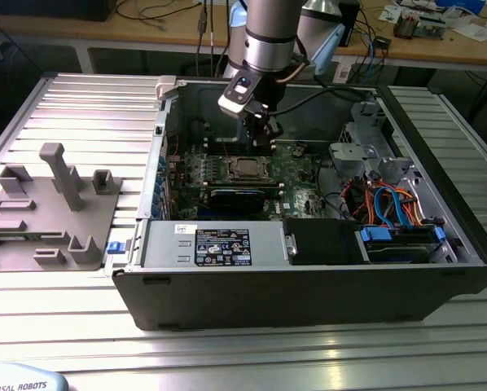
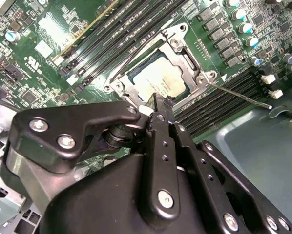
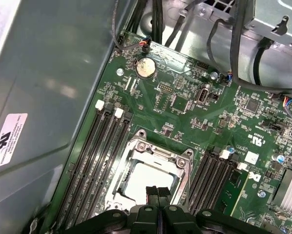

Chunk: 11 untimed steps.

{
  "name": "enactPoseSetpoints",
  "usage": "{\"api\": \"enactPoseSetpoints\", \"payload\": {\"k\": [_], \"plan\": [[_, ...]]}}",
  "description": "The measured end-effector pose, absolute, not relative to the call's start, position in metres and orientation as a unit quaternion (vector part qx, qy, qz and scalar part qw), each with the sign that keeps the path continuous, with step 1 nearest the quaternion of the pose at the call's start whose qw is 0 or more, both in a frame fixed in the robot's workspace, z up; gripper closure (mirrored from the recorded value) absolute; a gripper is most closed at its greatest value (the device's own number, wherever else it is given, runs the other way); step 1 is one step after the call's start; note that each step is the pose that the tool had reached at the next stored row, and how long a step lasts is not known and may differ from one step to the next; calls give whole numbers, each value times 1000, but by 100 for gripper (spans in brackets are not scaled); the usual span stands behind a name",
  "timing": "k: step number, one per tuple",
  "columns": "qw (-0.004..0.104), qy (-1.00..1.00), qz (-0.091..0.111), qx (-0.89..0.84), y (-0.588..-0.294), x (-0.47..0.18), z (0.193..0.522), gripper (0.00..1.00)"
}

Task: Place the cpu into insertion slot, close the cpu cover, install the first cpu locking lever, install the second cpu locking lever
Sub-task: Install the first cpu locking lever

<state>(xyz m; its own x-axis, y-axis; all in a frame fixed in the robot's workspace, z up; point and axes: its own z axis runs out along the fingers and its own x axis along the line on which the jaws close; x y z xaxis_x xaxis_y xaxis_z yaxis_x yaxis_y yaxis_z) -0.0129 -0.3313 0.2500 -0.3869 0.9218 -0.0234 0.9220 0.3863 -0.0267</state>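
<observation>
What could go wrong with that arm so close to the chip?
The end effector hangs close over the cpu and the cpu cover; a push off-centre could scratch them or skew the chip. A thin locking lever sticks out beside that cover and might snag or bend.

Take the chip (image 3: 143, 174) as the middle of a dial, with the gripper (image 3: 152, 191) at six o'clock. The gripper's two black fingertips are pressed together at the chip's edge. A silvery metal frame (image 3: 160, 155) lies around the chip on the green board (image 3: 185, 122). Long black memory slots (image 3: 99, 156) run at nine and three. A coin battery (image 3: 145, 68) sits at twelve and black cables (image 3: 234, 44) at one. Beyond nine is the grey case wall (image 3: 48, 73) with a white label (image 3: 8, 140).
</observation>
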Motion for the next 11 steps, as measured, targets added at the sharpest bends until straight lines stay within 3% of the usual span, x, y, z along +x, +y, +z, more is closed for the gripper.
{"api": "enactPoseSetpoints", "payload": {"k": [11], "plan": [[3, 847, -18, 532, -331, -13, 250, 89]]}}
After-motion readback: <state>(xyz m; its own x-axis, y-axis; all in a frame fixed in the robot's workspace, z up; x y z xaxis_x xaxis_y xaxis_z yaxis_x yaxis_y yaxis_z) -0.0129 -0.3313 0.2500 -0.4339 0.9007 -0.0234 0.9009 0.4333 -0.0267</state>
